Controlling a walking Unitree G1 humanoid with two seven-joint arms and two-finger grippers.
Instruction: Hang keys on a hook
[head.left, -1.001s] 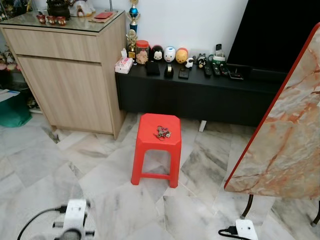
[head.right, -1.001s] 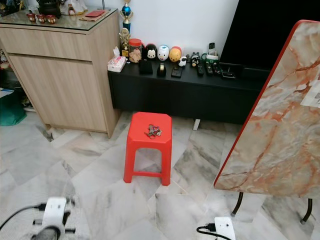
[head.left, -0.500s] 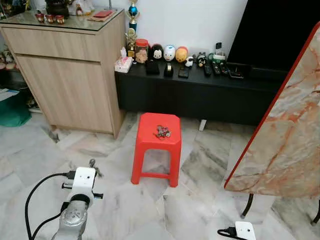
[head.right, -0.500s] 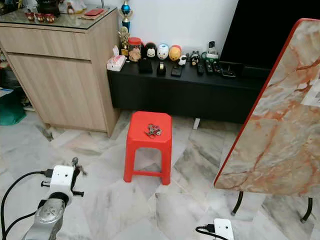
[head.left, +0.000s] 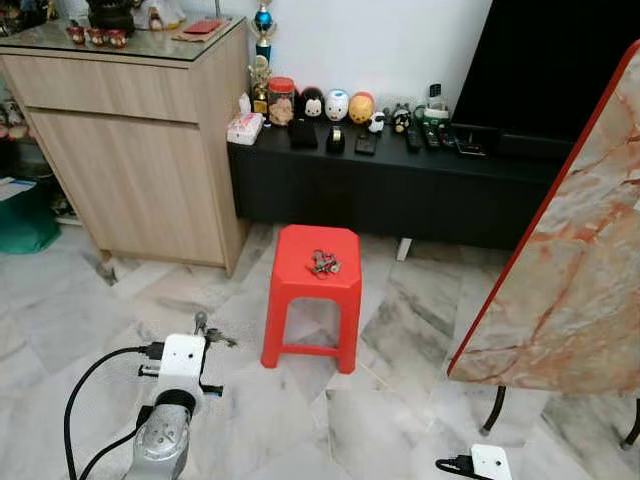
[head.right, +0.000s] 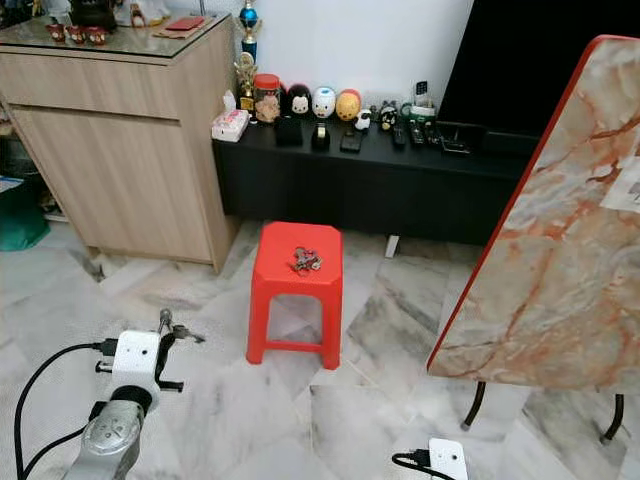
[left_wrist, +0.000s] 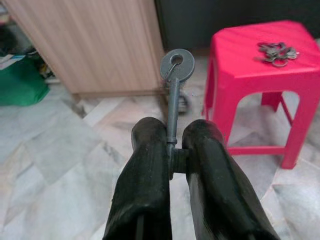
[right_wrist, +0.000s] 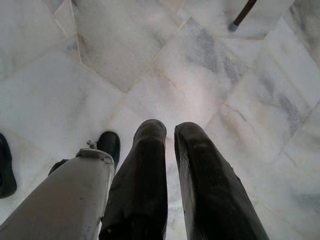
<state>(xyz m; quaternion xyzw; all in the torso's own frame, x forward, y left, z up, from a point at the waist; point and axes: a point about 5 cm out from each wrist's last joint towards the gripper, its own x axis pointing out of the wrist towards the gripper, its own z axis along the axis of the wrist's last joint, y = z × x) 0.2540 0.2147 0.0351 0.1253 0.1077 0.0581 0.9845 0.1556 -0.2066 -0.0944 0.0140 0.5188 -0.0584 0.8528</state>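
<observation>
A bunch of keys (head.left: 324, 264) lies on top of a red plastic stool (head.left: 300, 285) in the middle of the marble floor. My left gripper (left_wrist: 172, 132) is raised low at the stool's left, well short of it, and is shut on another bunch of keys, one with a round holed head that points up past the fingertips. In the left eye view that gripper (head.left: 207, 333) sits ahead of its white wrist box. My right gripper (right_wrist: 170, 131) hangs over bare floor beside my leg, fingers together with nothing between them.
A wooden cabinet (head.left: 140, 150) stands at the back left, with a black TV console (head.left: 400, 195) carrying figurines and remotes beside it. A marble tabletop (head.left: 570, 280) leans at the right. My right gripper's white wrist box shows near it.
My left arm has risen into view and moved forward and to the right, toward the stool, carrying its bunch of keys. The keys on the stool have not moved.
</observation>
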